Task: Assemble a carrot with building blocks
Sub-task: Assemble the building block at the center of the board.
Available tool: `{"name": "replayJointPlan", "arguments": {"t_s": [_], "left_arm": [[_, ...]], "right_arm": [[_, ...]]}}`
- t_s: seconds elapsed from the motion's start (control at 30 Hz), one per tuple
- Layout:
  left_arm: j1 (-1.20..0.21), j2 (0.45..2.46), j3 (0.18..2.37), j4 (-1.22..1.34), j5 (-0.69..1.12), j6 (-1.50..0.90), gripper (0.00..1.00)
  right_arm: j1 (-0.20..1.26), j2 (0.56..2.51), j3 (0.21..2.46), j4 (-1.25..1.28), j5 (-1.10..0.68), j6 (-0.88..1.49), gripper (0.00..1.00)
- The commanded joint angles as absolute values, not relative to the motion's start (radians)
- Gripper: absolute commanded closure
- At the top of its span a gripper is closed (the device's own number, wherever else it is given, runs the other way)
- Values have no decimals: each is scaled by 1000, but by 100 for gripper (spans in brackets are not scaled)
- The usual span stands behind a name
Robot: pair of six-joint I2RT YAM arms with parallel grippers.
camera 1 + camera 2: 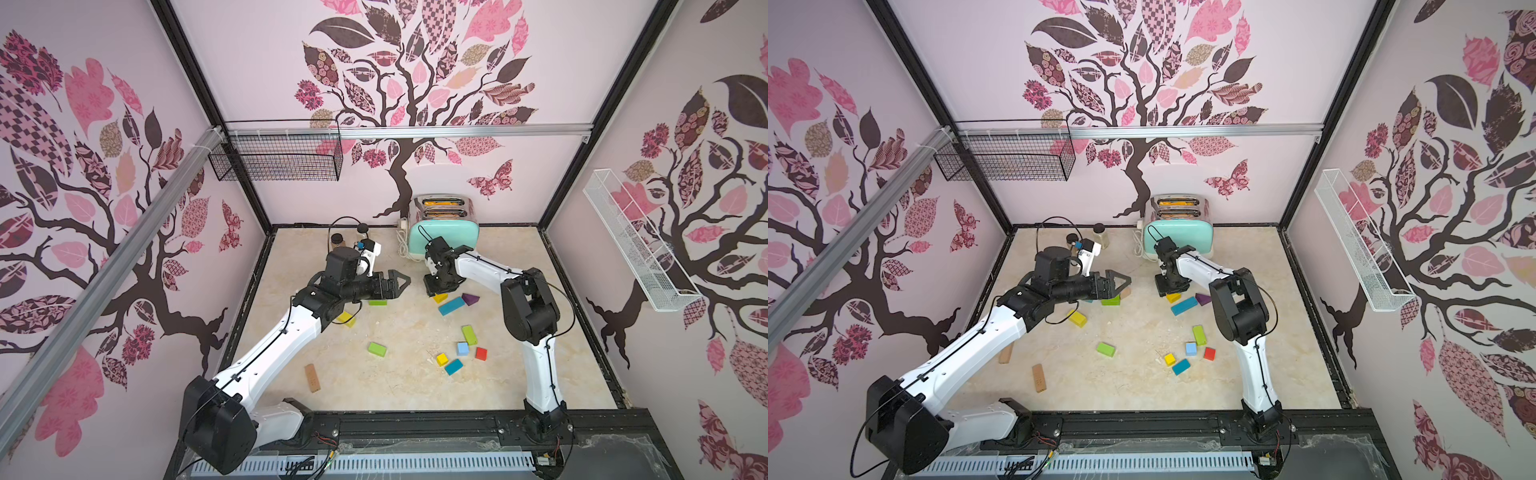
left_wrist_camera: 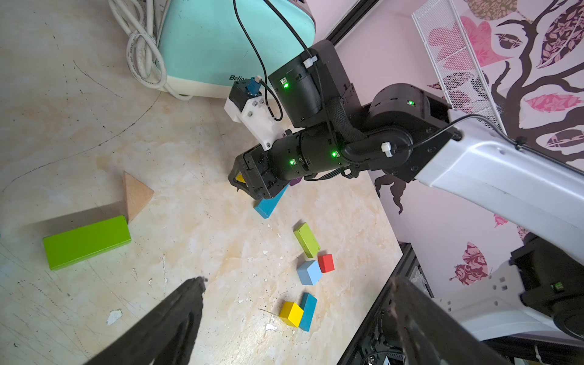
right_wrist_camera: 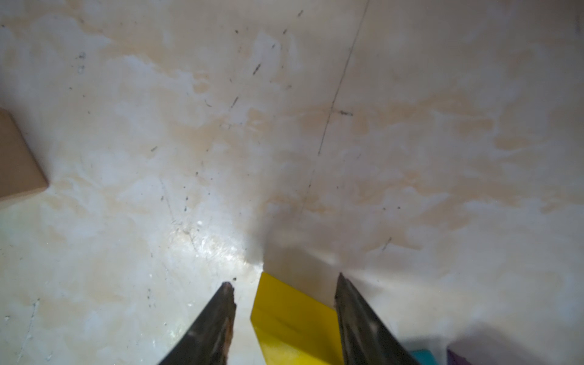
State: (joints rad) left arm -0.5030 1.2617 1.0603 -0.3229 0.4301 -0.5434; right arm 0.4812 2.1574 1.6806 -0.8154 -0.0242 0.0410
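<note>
Both jaws of our right gripper (image 3: 284,281) stood apart astride the yellow wooden block (image 3: 290,322) on the marbled tabletop (image 3: 284,126), its long axis between them; our left gripper (image 1: 400,284) gaped wide, farther off

Both top views high, sharing whole tabletop (image 1: 395,374), right wrist view close, downward, left one slantwise across the table

Robot test cell, dressed as a home kitchen corner. Black metal frame posts (image 1: 199,83) hold pink wall panels printed with a tree (image 1: 399,83). Marble-look surface (image 1: 395,386); mint-green two-slot toaster (image 1: 449,239) at the back wall. Black wire basket (image 1: 278,160) and white mesh shelf (image 1: 636,245) hang on the walls. Two white-and-black robot arms (image 1: 270,345) bolted to a black front rail (image 1: 415,424).
</note>
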Motion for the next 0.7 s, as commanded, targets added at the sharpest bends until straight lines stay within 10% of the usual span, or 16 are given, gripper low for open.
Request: {"name": "replayJointPlan", "arguments": {"t_s": [0.0,0.67], "left_arm": [[-505,1273,1050,-291,431,-543,3],[-505,1293,1049,-273,429,-554,3]], "right_arm": [[487,2146,1688,-818,-16,22,51],[499,2096,1615,-808,4,0,57]]}}
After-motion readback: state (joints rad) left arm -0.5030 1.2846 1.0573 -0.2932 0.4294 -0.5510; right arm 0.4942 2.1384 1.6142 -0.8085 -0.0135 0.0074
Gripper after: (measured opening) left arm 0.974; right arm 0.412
